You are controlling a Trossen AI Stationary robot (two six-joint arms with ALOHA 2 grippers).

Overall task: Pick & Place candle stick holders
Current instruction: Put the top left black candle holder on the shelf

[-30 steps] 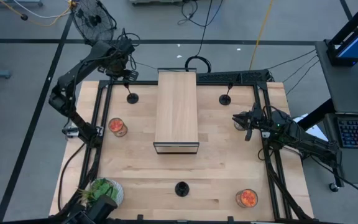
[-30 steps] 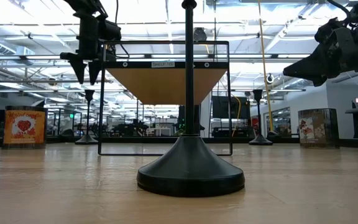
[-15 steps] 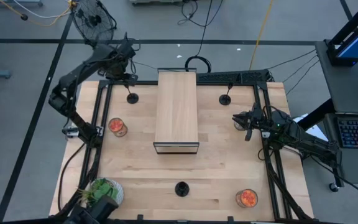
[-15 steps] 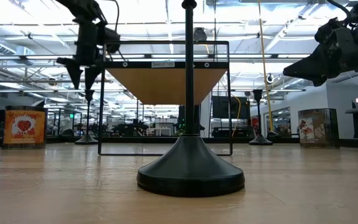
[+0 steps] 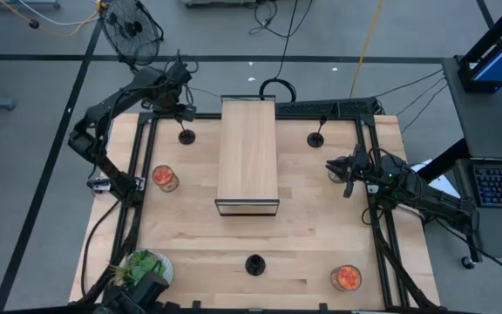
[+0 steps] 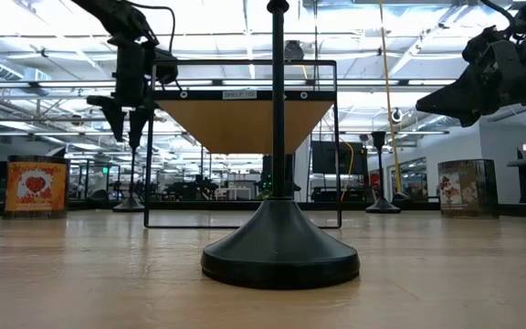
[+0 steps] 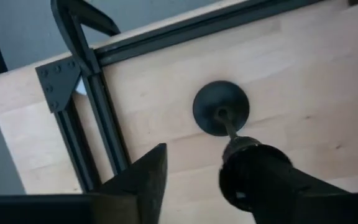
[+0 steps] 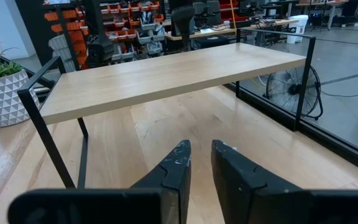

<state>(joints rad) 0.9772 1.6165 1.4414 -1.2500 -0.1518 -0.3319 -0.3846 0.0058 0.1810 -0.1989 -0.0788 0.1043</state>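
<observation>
Candle stick holders: one point(image 7: 221, 109) stands directly below the left end effector point(image 7: 194, 177), fingers apart around its stem, its top hidden.

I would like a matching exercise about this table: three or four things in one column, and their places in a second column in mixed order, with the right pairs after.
Things
1. wooden shelf
2. potted plant
3. left gripper
4. right gripper

Places
A. above the candle stick holder at the far left of the table
B. near corner of the table on the left arm's side
C. middle of the table, on a thin black frame
D. at the table's edge on the right arm's side, with nothing held

Pairs: 1-C, 2-B, 3-A, 4-D
</observation>
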